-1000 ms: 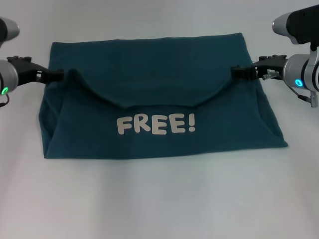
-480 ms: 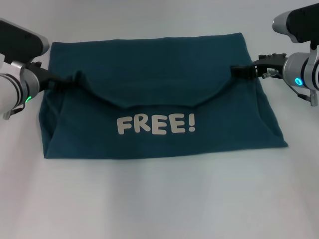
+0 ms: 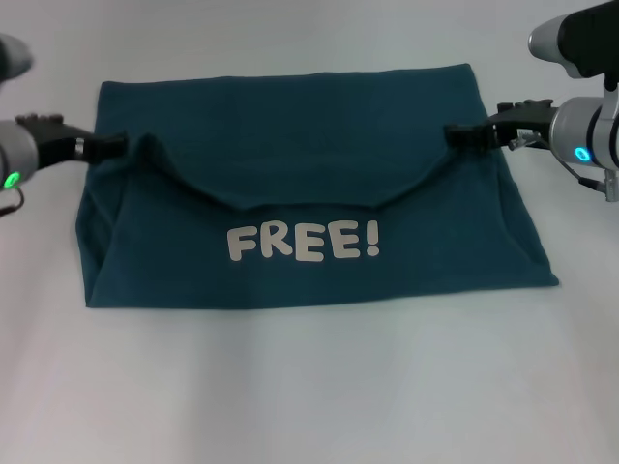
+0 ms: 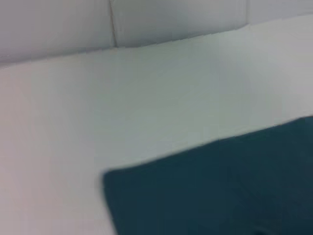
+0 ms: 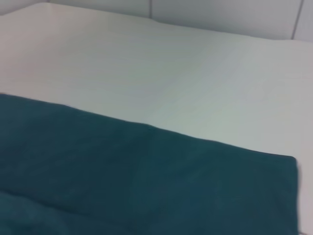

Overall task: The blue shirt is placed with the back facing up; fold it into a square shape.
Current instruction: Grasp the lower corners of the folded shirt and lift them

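Note:
The blue shirt (image 3: 290, 126) lies on the white table, its near part folded over so the white "FREE!" lettering (image 3: 302, 243) faces up. My left gripper (image 3: 118, 145) is just left of the left end of the folded flap's edge. My right gripper (image 3: 455, 135) is shut on its right end. The edge sags between them, lifted slightly at both ends. The left wrist view shows a corner of the shirt (image 4: 220, 196), and the right wrist view shows its far layer (image 5: 122, 171). Neither wrist view shows fingers.
The white table (image 3: 309, 387) extends in front of the shirt and beyond it. A pale wall with seams (image 4: 112, 24) rises behind the table's far edge.
The left arm swung in closer to the shirt half a second ago and has drawn back to about where it was. The right gripper has shifted slightly farther and inward with the flap.

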`<state>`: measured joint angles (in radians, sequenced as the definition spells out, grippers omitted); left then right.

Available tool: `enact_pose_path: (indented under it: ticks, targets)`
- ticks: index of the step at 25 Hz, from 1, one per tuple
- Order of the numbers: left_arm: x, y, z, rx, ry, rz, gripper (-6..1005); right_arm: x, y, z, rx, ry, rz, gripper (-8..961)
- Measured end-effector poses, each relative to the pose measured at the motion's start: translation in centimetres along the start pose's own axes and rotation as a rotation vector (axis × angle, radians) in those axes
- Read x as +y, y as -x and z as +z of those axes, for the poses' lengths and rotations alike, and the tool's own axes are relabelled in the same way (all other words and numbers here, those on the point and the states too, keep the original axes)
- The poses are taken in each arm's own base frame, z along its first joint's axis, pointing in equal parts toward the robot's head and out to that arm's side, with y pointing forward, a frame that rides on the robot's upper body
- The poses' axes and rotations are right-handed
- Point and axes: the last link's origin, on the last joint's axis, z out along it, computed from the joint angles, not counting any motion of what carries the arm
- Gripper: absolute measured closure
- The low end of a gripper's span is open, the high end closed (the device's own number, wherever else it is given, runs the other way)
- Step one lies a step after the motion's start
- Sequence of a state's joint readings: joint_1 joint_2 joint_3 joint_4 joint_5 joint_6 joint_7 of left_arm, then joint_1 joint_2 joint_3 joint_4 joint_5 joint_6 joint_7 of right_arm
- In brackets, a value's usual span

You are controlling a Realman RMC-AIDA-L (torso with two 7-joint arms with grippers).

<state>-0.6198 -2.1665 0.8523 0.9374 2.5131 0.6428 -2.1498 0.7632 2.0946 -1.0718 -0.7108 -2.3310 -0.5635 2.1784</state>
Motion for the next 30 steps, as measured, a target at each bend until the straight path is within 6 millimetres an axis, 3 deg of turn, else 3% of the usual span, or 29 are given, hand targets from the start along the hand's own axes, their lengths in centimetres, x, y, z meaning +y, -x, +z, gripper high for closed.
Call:
enact_pose_path:
  ticks: [7,11,20,30]
  targets:
    - [0.4,2.0,-5.5,-0.187,0.221,-0.211,71,0.0,0.3,-2.0,0.047,0.070,-0.063,33]
    - [0.9,3.7,-6.9,-0.365,0.322,-0.325,72,-0.7,0.6,-3.4,0.075,0.054,-0.080,33]
    - [1.4,4.4,-6.7,-0.504,0.347,-0.320,74,-0.3,1.0,-4.1,0.104,0.057,-0.111,34]
    - [0.8,4.8,-4.3,-0.519,0.221,-0.247,77,0.2,0.9,-3.9,0.115,0.066,-0.105,33]
